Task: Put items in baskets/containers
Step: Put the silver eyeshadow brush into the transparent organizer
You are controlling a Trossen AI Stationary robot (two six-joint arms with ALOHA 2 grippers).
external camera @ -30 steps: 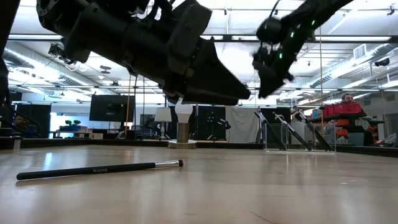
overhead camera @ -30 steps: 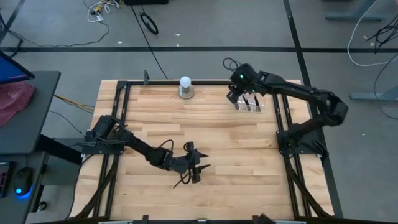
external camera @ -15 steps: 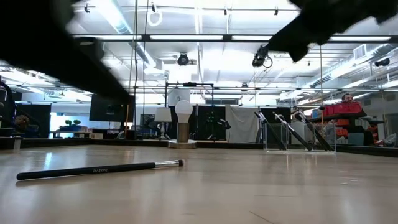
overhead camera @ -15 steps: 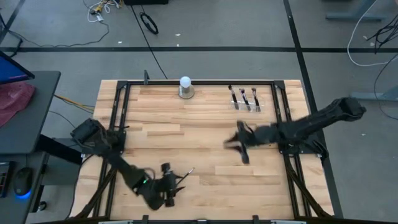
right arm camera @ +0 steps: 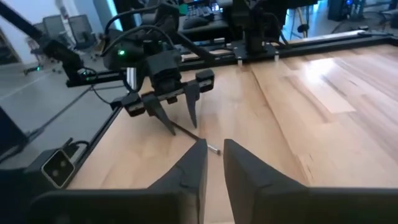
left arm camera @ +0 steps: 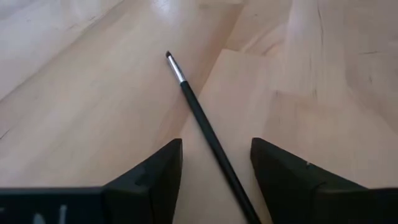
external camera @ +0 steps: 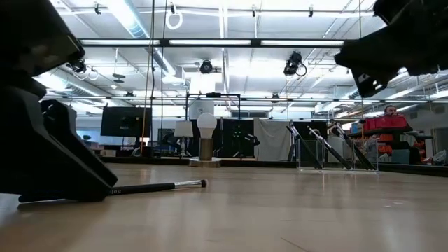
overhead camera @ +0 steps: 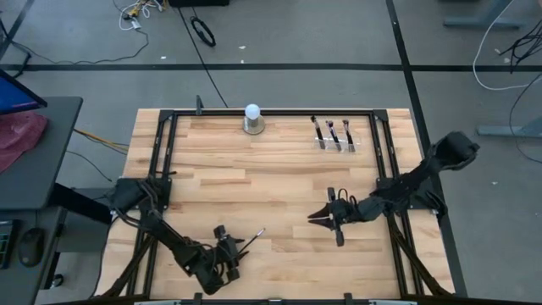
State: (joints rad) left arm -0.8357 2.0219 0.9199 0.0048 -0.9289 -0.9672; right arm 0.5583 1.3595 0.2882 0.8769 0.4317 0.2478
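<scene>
One thin dark makeup brush (overhead camera: 251,239) lies flat on the wooden table near the front, also seen in the low view (external camera: 112,190). My left gripper (left arm camera: 216,143) is low over its handle end, open, one finger on each side of the handle (left arm camera: 208,134) without touching it. The clear holder (overhead camera: 339,140) stands at the far right with three brushes leaning in it (external camera: 336,150). My right gripper (right arm camera: 212,146) hovers over the table's right-middle (overhead camera: 326,219), facing the left gripper (right arm camera: 168,93). Only a narrow gap separates its fingers, with nothing in it.
A white light bulb on a round grey base (overhead camera: 252,119) stands at the far edge, left of the holder. Black frame rails (overhead camera: 161,152) run along the table's sides. Bare wood lies between the two grippers and the holder.
My right gripper has swung from above the holder toward the near side and the table's middle, sinking and tipping from pointing down to nearly level. My left gripper has drawn back toward the near-left corner and sunk to the table at the brush's handle end. The brush has stayed put.
</scene>
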